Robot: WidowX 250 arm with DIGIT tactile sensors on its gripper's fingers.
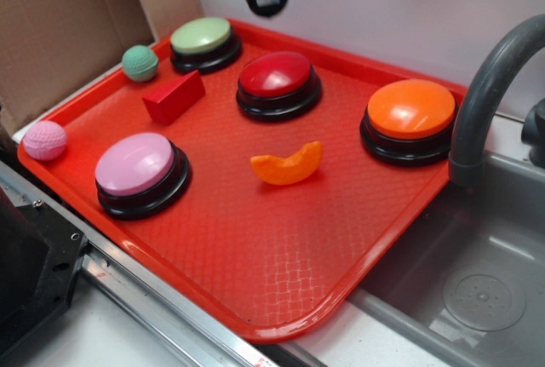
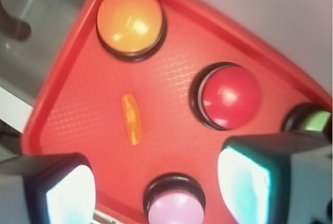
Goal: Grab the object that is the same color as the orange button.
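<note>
Red tray (image 1: 255,282) — orange crescent (image 1: 287,165) untouched

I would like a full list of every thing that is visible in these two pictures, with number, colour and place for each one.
tray: 1, red, beside the sink, carrying the buttons, crescent, block and both balls
orange button: 1, orange top on black base, right side of tray
red button: 1, far middle
green button: 1, pale green, far left corner
pink button: 1, near left
orange crescent piece: 1, tray centre, between pink and orange buttons
red wedge block: 1, left of red button
green ball: 1, far left edge
pink ball: 1, in the tray's left corner
faucet: 1, grey, right
sink: 1, grey, lower right
gripper: 1, black, open, high above the tray, holding nothing
</note>
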